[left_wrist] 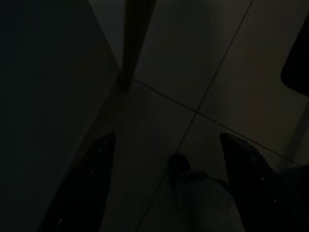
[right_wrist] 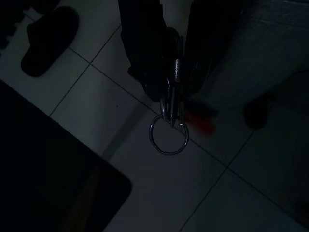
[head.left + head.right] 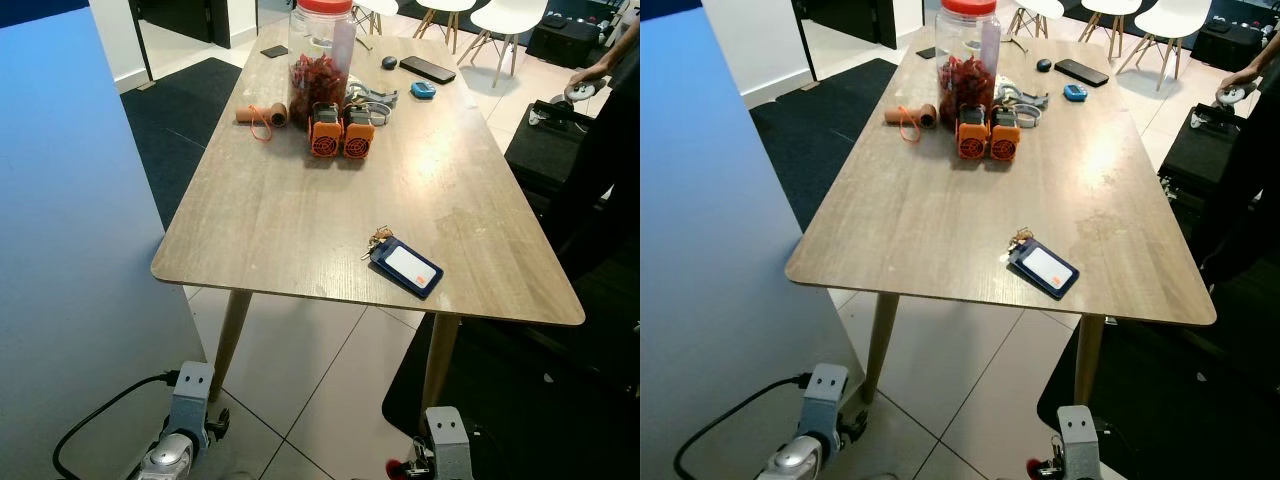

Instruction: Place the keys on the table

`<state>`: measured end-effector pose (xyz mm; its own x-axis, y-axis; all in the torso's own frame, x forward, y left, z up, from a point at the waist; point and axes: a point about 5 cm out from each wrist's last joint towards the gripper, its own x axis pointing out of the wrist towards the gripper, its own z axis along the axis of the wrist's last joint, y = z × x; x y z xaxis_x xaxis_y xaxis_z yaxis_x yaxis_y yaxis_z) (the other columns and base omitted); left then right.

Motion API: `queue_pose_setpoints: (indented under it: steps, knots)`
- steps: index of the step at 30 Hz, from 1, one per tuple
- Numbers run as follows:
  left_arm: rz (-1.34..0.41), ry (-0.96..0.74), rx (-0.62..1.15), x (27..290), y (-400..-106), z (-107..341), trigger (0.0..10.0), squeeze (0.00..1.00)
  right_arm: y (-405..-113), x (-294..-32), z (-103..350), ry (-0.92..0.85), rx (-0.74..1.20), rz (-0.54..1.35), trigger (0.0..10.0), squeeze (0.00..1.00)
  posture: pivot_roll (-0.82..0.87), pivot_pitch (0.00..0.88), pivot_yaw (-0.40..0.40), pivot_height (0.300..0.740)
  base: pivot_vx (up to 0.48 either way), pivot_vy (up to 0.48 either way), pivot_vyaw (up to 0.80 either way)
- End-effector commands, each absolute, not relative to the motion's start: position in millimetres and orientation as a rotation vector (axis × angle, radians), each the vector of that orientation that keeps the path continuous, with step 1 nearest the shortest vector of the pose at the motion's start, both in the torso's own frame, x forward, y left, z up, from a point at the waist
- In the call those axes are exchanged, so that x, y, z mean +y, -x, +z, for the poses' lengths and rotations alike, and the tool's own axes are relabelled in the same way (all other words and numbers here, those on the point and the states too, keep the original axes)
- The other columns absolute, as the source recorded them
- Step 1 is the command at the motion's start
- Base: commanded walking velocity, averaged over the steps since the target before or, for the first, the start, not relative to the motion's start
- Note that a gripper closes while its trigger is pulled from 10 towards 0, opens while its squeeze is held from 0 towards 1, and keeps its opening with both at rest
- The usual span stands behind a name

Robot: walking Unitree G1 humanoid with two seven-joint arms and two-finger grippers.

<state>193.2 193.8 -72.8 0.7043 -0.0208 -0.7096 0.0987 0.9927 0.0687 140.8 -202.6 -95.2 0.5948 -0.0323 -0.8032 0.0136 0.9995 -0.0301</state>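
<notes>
The right gripper (image 2: 176, 77) is hanging low beside the robot, under the near edge of the wooden table (image 3: 270, 215), and its two black fingers are pinching the keys (image 2: 173, 104) between them. In the right wrist view the bunch is dangling downward from the fingertips, with the split ring (image 2: 168, 135) hanging free below over the tiled floor (image 2: 159, 193) (lighting is dim, so I cannot count individual keys). A small red spot shows just beside the ring; I cannot tell what it is.

Handling judgement: the keys are light, rigid metal, smooth and likely slippery against the finger pads. The loose ring is letting the bunch swing, so a pinch on the flat blades, as now, looks more secure than gripping the ring itself. Nothing fragile here; a short drop onto the table should do no harm.

The left gripper (image 1: 164, 174) is idling low by the floor, fingers spread wide with nothing between them.

On the table: a navy card holder with a key bunch (image 3: 405, 265) is lying near the front right edge, and farther back stand a red-lidded jar (image 3: 320, 55), two orange devices (image 3: 341, 131), a twine spool (image 3: 262, 114) and a black phone (image 3: 427, 69). The open stretch of tabletop left of the card holder looks like the easiest landing spot (my judgement).
</notes>
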Motion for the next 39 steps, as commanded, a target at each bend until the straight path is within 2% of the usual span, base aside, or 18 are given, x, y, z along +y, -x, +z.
queue_pose_setpoints:
  steps: [1,7,8,12,15,17,22,23,24,25,26,28,29,30,32,34,37,39]
  knots:
    - [-0.082,-0.130,0.767,194.8,-196.4,-70.3,10.0,0.00,-140.4,-212.2,-93.2,0.018,0.917,-0.067,10.0,0.00,0.06,0.040,-0.044,0.740,0.000,0.000,0.00]
    - [-0.094,-0.144,0.684,193.1,-211.4,-59.8,10.0,0.00,-137.1,-272.9,-74.4,0.043,0.786,-0.361,10.0,0.00,0.07,0.041,-0.045,0.740,0.000,0.000,0.00]
    - [-0.094,-0.144,0.684,193.1,-211.4,-59.8,10.0,0.00,-137.1,-272.9,-74.4,0.043,0.786,-0.361,10.0,0.00,0.07,0.041,-0.045,0.740,0.000,0.000,0.00]
    - [-0.105,-0.145,0.645,191.5,-214.3,-56.3,10.0,0.00,-142.5,-344.6,-30.9,0.083,0.548,-0.663,10.0,0.00,0.07,0.036,-0.045,0.740,0.000,0.000,0.00]
    - [-0.106,-0.145,0.643,191.4,-214.2,-56.2,10.0,0.00,-144.8,-355.7,-21.6,0.090,0.506,-0.700,10.0,0.00,0.06,0.035,-0.044,0.740,0.000,0.000,0.00]
    - [-0.113,-0.146,0.641,190.5,-213.0,-56.5,10.0,0.00,-165.6,-385.3,14.9,0.104,0.348,-0.764,10.0,0.00,0.06,0.026,-0.043,0.740,0.000,0.000,0.00]
    - [-0.120,-0.145,0.638,188.6,-212.9,-56.4,10.0,0.00,-200.0,-402.9,59.8,0.106,0.165,-0.763,10.0,0.00,0.06,0.023,-0.048,0.740,0.000,0.000,0.00]
    - [-0.120,-0.145,0.638,188.6,-212.9,-56.4,10.0,0.00,-200.0,-402.9,59.8,0.106,0.165,-0.763,10.0,0.00,0.06,0.023,-0.048,0.740,0.000,0.000,0.00]
    - [-0.120,-0.142,0.635,188.3,-213.3,-56.1,10.0,0.00,-225.0,-399.5,80.5,0.085,0.084,-0.706,10.0,0.00,0.06,0.022,-0.050,0.740,0.000,0.000,0.00]
    - [-0.120,-0.142,0.635,188.3,-213.3,-56.1,10.0,0.00,-225.0,-399.5,80.5,0.085,0.084,-0.706,10.0,0.00,0.06,0.022,-0.050,0.740,0.000,0.000,0.00]
    - [-0.119,-0.138,0.632,188.1,-213.7,-55.7,10.0,0.00,-251.8,-390.2,102.8,0.060,-0.005,-0.619,10.0,0.00,0.07,0.018,-0.054,0.740,0.000,0.000,0.00]
    - [-0.118,-0.136,0.630,188.1,-214.0,-55.5,10.0,0.00,-267.6,-382.6,117.0,0.044,-0.058,-0.559,10.0,0.00,0.07,0.018,-0.055,0.740,0.000,0.000,0.00]
    - [-0.116,-0.133,0.628,188.5,-214.1,-55.2,10.0,0.00,-292.1,-361.9,136.7,0.004,-0.133,-0.424,10.0,0.00,0.07,0.017,-0.057,0.740,0.000,0.000,0.00]
    - [-0.116,-0.133,0.628,188.5,-214.1,-55.2,10.0,0.00,-292.1,-361.9,136.7,0.004,-0.133,-0.424,10.0,0.00,0.07,0.017,-0.057,0.740,0.000,0.000,0.00]
    - [-0.112,-0.131,0.626,189.4,-213.7,-55.2,10.0,0.00,-323.9,-317.5,159.6,-0.030,-0.194,-0.161,10.0,0.00,0.07,0.017,-0.057,0.740,0.000,0.000,0.00]
    - [-0.112,-0.131,0.626,189.4,-213.7,-55.2,10.0,0.00,-323.9,-317.5,159.6,-0.030,-0.194,-0.161,10.0,0.00,0.07,0.017,-0.057,0.740,0.000,0.000,0.00]
    - [-0.111,-0.127,0.622,189.2,-212.7,-55.1,10.0,0.00,-343.4,-268.2,167.8,-0.009,-0.155,0.105,10.0,0.00,0.08,0.020,-0.057,0.740,0.000,0.000,0.00]
    - [-0.112,-0.127,0.621,189.0,-212.6,-55.1,10.0,0.00,-346.0,-256.5,165.8,0.010,-0.127,0.173,10.0,0.00,0.08,0.021,-0.058,0.740,0.000,0.000,0.00]
